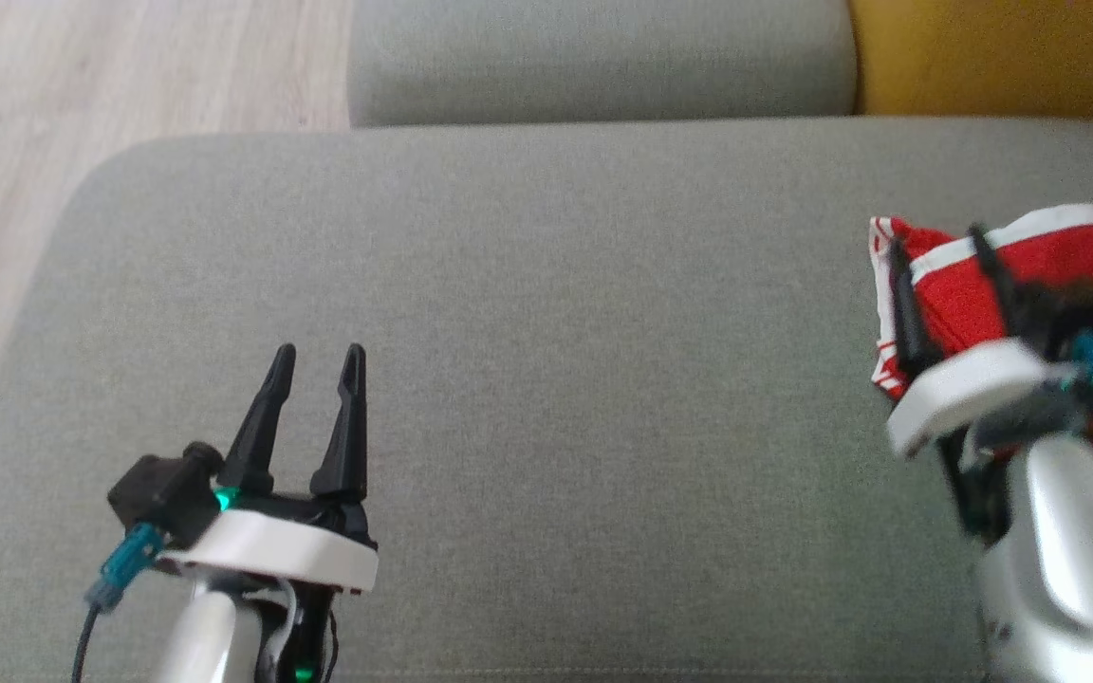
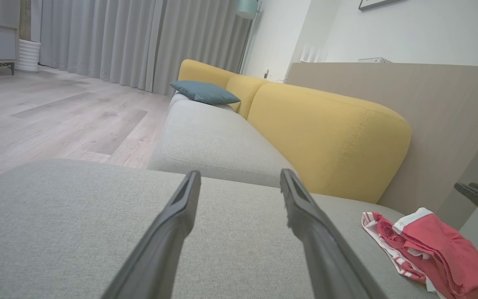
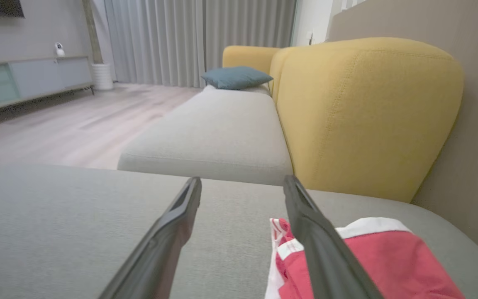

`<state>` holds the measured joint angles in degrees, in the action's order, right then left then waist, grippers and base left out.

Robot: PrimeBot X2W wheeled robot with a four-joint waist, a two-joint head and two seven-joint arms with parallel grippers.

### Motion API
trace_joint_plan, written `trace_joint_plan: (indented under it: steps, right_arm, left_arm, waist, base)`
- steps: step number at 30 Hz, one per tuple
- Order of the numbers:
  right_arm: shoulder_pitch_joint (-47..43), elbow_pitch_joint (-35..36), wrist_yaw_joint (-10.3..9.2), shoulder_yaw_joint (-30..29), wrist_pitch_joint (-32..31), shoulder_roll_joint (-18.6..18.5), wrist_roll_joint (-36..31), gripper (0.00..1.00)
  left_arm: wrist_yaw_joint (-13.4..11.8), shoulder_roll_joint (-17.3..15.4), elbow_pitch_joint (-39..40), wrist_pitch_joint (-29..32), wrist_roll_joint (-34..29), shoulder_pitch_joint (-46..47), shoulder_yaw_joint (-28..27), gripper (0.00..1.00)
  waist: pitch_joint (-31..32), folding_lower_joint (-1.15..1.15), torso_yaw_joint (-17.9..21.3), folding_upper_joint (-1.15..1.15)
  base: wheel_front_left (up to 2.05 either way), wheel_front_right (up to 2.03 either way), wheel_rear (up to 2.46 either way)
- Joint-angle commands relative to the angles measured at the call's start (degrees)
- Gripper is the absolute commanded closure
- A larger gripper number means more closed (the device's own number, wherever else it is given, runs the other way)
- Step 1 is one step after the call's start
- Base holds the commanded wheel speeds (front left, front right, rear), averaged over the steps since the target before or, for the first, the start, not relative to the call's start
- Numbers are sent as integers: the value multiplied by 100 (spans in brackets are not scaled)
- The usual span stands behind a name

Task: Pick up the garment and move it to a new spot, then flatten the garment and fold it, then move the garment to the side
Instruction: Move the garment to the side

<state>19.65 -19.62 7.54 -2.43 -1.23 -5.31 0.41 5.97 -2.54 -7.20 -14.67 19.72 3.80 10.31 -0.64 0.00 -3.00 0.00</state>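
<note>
At 7 o'clock the left gripper [image 1: 320,353] hovers over the grey sofa seat [image 1: 556,332], its fingers spread and empty. At 3 o'clock the right gripper [image 1: 935,237], also spread wide, hangs over the bunched red-and-white garment [image 1: 1059,261]. A yellow backrest [image 1: 1002,57] lies at 1 o'clock.

Home living room, grey and yellow sofa [image 2: 214,137], blue cushion [image 2: 204,92], long grey curtains [image 2: 139,41], wood floor [image 2: 56,112]

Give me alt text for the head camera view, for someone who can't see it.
A bunched red garment with white trim lies at the right of a grey sofa cushion, the right gripper open over it. The left gripper, also open, is over bare cushion at lower left.
</note>
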Motion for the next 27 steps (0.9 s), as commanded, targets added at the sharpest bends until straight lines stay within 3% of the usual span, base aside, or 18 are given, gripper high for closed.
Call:
trace_joint_plan:
  steps: [1,10,19,27]
  right_arm:
    - [10,260,-5,171,158,60,96,0]
    - [-1211,567,-5,710,1112,240,1037,0]
    - [-1887,522,-5,891,1527,242,1232,0]
    - [-1918,503,-5,901,1601,243,1126,0]
  left_arm:
    - [-38,-33,222,-33,-44,149,-223,0]
    - [-69,-33,153,-33,-14,-224,-135,0]
    - [-275,-33,80,-33,-176,-474,-74,0]
    - [-378,-33,250,-33,-321,-599,-179,0]
  waist:
    - [148,0,-10,0]
    - [398,0,-43,0]
    - [533,0,-66,0]
    - [542,0,-20,0]
  base:
    - [0,0,0]
    - [0,0,0]
    - [0,0,0]
    - [0,0,0]
